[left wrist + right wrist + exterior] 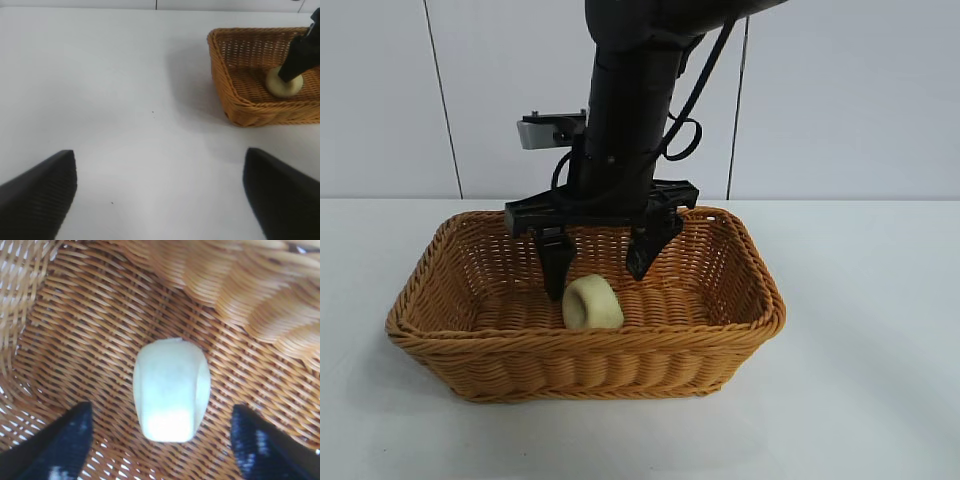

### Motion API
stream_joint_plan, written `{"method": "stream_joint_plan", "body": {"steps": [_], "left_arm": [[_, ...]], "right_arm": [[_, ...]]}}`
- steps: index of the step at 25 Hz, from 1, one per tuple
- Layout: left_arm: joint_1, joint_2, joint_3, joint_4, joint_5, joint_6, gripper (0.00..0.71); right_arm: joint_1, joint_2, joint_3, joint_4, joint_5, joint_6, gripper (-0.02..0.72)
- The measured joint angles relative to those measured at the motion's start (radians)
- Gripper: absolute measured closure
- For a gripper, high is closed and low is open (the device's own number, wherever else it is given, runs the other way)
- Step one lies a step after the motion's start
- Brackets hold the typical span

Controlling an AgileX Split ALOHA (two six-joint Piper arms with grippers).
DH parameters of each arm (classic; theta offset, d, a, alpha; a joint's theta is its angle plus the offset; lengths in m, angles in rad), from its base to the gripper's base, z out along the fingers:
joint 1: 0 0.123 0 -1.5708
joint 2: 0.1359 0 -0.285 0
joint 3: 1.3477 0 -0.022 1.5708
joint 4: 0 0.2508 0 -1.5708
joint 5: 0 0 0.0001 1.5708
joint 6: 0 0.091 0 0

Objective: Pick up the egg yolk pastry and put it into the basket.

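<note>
Pastry [592, 302]: lies on its side on the basket [740, 330] floor, near the 6 o'clock wall.
Right end effector [598, 268]: fingers spread, inside the basket just above the pastry, not gripping it.
Left end effector [160, 192]: fingers spread, over bare worktop [100, 90], well apart from the basket.

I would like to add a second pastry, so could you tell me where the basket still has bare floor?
Inside the basket, the floor is free on both sides: between the egg yolk pastry and each end wall. The middle is crowded: the right hand hangs open over the pastry, one finger on each side. The left hand is open over the table outside.
</note>
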Motion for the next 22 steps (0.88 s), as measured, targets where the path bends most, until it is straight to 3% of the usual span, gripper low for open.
{"method": "stream_joint_plan", "body": {"steps": [4,7,10,15,22], "left_arm": [[0.0,0.0,0.0,0.0,0.0,0.0,0.014],[0.0,0.0,0.0,0.0,0.0,0.0,0.014],[0.0,0.0,0.0,0.0,0.0,0.0,0.014],[0.0,0.0,0.0,0.0,0.0,0.0,0.014],[0.0,0.0,0.0,0.0,0.0,0.0,0.014]], "right_arm": [[0.0,-0.034,-0.039,-0.022,0.056,0.002,0.095],[0.0,-0.045,-0.135,-0.07,0.175,0.012,0.093],[-0.005,-0.049,-0.232,-0.124,0.248,0.026,0.092],[-0.06,-0.051,-0.288,-0.138,0.262,0.059,0.092],[-0.225,-0.051,-0.288,-0.16,0.264,0.06,0.092]]}}
